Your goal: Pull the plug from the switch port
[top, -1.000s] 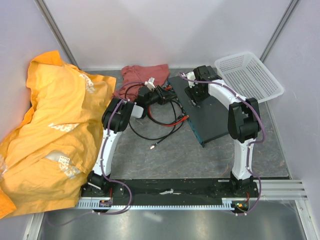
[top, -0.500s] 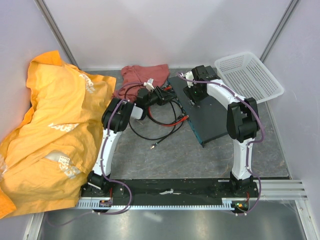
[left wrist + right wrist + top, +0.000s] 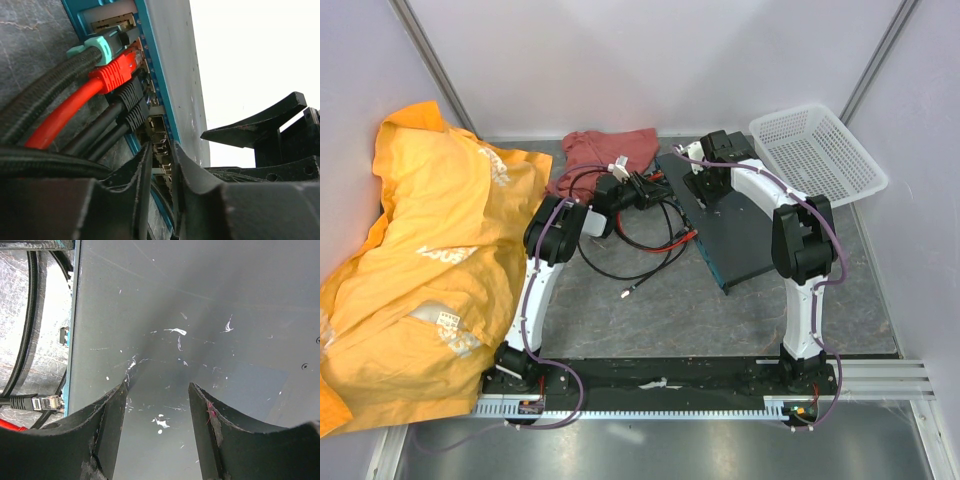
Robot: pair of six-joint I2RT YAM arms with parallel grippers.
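Note:
The switch [image 3: 735, 235] is a flat dark slab with a teal port edge on its left. In the left wrist view its port face [image 3: 150, 85] holds a teal plug [image 3: 102, 45], a red plug [image 3: 117, 72] and two black plugs [image 3: 132, 95]. My left gripper [image 3: 162, 160] sits just below the black plugs, facing empty ports. Its jaws stand a narrow gap apart with nothing between them. My right gripper [image 3: 157, 390] is open, close over the switch's scratched top [image 3: 210, 310]. A loose black plug [image 3: 45, 402] lies beside the switch.
A big orange cloth [image 3: 420, 250] covers the left side. A reddish cloth [image 3: 605, 150] lies at the back. A white mesh basket [image 3: 820, 150] stands at the back right. Black and red cables [image 3: 650, 255] loop to the left of the switch, one end [image 3: 625, 293] loose.
My right arm has shifted slightly left and back over the switch. My left gripper has stayed at the port edge.

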